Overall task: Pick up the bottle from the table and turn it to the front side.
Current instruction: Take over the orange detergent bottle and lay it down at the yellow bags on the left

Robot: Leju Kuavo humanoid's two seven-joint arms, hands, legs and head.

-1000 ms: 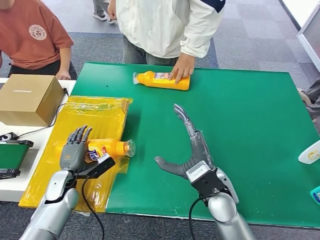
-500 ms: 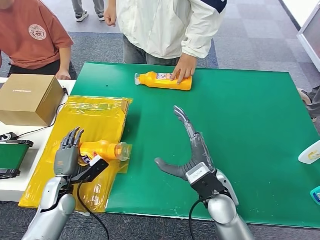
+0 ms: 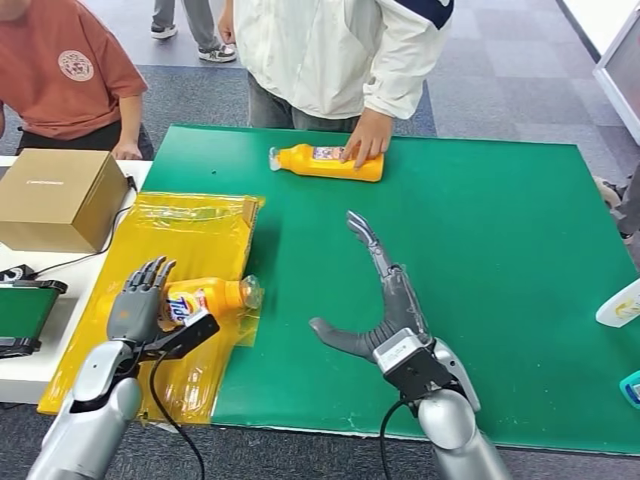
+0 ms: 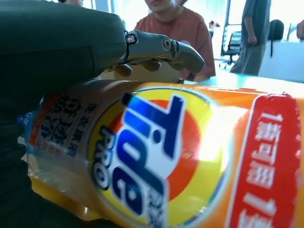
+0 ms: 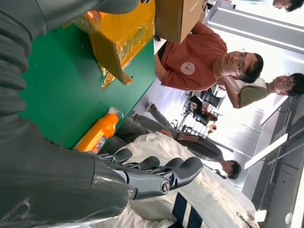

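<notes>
A big green mat (image 3: 468,290) covers most of the table, running from the middle of the head view out to the right edge. At its left edge lies a crinkly yellow plastic sheet (image 3: 189,235), reaching down to the lower left of the frame. A person in a white jacket (image 3: 332,50) stands at the far side, top centre, one hand (image 3: 364,137) pressed on a second orange bottle (image 3: 324,162) lying flat on the mat. Another person in a rust-red shirt (image 3: 64,70) sits at the upper left, behind a brown cardboard box (image 3: 56,198).

The right hand (image 3: 373,300) hovers low centre over the mat, fingers stretched forward and thumb out to the side, grasping nothing. The left hand (image 3: 140,305), lower left, is open at the bottle (image 3: 207,297), which lies on its side over the yellow sheet with its clear cap pointing toward the mat. In the left wrist view the bottle's (image 4: 179,156) round blue-and-orange brand label faces the camera, and the dark fingers (image 4: 161,47) stretch out above it. At the right edge of the head view sits a white container (image 3: 620,305), cut off by the frame.
</notes>
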